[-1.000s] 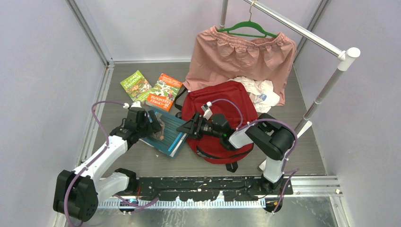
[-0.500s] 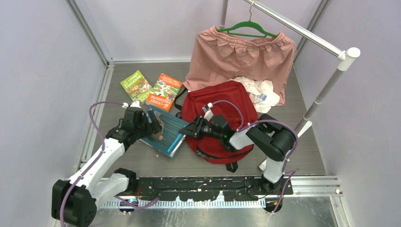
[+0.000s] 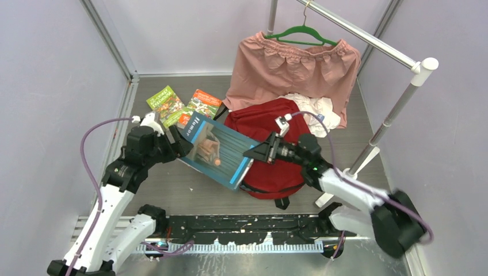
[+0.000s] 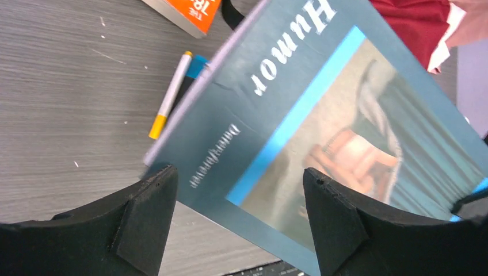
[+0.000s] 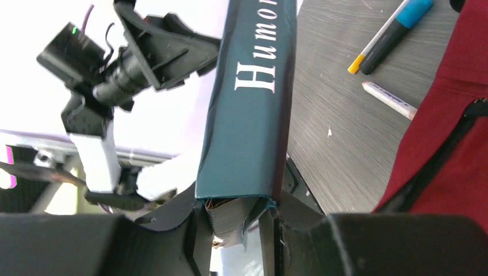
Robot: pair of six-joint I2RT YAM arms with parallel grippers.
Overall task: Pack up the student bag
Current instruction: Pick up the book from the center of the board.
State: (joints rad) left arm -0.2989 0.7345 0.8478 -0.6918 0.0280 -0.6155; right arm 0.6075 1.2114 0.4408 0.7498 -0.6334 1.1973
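**Above the table, a teal book in the right gripper's clamp**

Over the middle of the table (image 3: 172, 187), we see the right gripper (image 3: 253, 154) closed on one end of a teal hardback titled "Humor" (image 3: 218, 150). Its wrist view shows a finger on either side of the covers at the head of the spine, with the page block squeezed between them. The book hangs tilted, clear of the tabletop.

At the book's far corner sits the left gripper (image 3: 175, 141), jaws spread wide. From its own camera the cover fills the space beyond the two fingers (image 4: 144, 213). Whether either pad touches the book we cannot tell.

We find the student bag (image 3: 262, 123) lying flat on the table just right of the book, dark red with black straps, partly under the right arm. Beside the bag lie loose pens (image 5: 391, 37).

Two paperbacks (image 3: 198, 106) rest side by side near the back left. Behind the bag a pale pink garment (image 3: 293, 69) hangs from a green hanger (image 3: 302, 35), and a crumpled white cloth (image 3: 313, 109) lies against the bag's back right edge.
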